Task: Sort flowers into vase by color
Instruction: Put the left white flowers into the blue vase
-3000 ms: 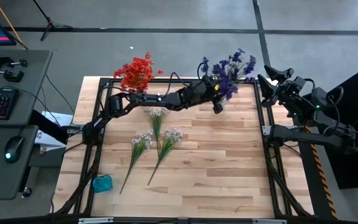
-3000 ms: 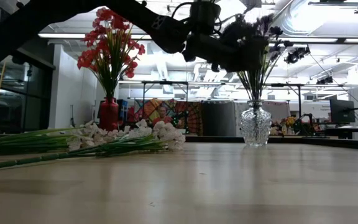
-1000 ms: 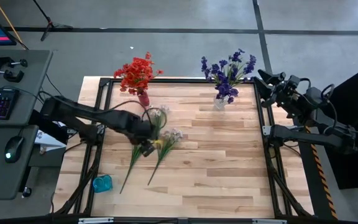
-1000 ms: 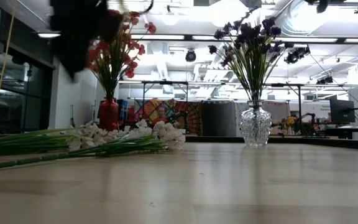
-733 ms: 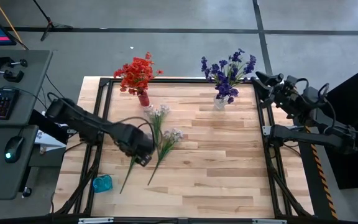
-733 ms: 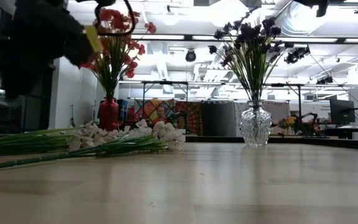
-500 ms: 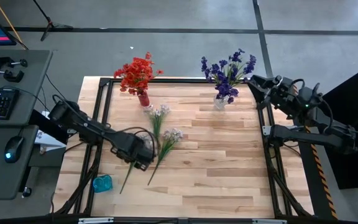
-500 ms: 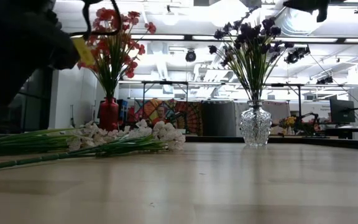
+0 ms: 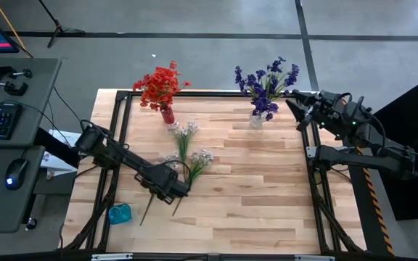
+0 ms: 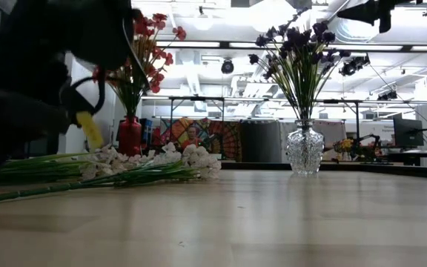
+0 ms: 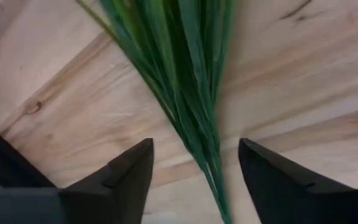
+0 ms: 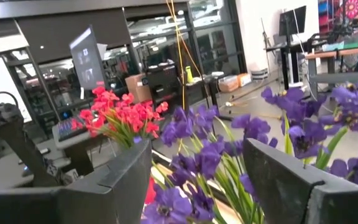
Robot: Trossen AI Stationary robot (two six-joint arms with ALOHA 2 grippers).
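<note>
1. Stems are what the left gripper (image 9: pixel 171 190) is down over, low and left of centre in the high view: its dark fingers (image 11: pixel 126 171) stand parted on either side of a bundle of thin green stems (image 11: pixel 185 106) lying flat on the pale wooden plank table (image 9: pixel 267 196), and nothing is clasped yet.
2. Risk one: the three white-blossomed sprigs (image 9: pixel 187 156) lie close together, with stems nearly touching. A closing pinch could catch two stems, or blades from a neighbouring sprig, and drag an extra flower along.
3. Risk two: the stems are thin and lie against the wood. If the fingers close too high, they may miss; too low, and the tips could scrape the boards and roll the stem aside.
4. Risk three: only one empty vase shows, the teal-blue one at lower left. The red-blossomed bunch in its red vase (image 9: pixel 162 90) sits at upper left, the purple-blossomed bunch in a clear cut-glass vase (image 9: pixel 263 90) at upper centre-right. A white sprig can go into the empty vase, not a wrong-coloured bunch.
5. Risk four: the right gripper (image 9: pixel 296 109), fingers spread and empty, hovers just beside the purple blooms; a stray swing there could tip the glass vase.
</note>
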